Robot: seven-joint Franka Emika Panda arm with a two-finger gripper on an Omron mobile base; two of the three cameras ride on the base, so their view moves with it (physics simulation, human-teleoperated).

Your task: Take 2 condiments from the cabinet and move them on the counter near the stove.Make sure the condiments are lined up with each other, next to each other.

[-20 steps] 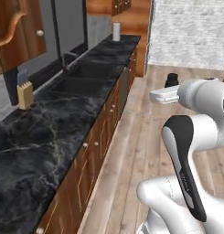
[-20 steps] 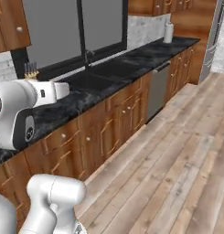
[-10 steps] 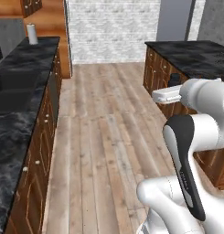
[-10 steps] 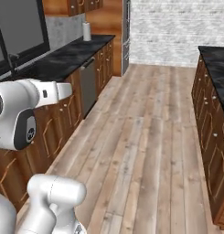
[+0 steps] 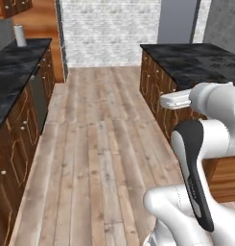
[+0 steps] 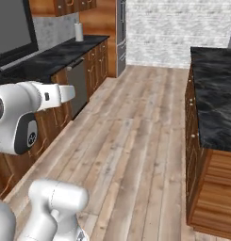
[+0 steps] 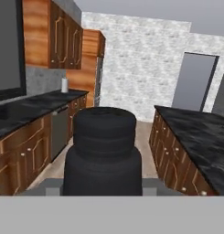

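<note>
Hand: [image 7: 103, 151] closed, clasping something dark and ridged, unidentifiable.
Condiments: unseen; cabinet [image 7: 63, 41] over left surface [image 7: 35, 107].
Handling: likely light, slick, squeezable; grasp mid-body, gently.

Black white-veined counter [image 5: 13, 62], reddish-brown cabinet [image 7: 63, 39]

A white paper-towel roll [image 5: 20, 35] stands upright at the far end of the black marble counter [image 5: 13, 67].
</note>
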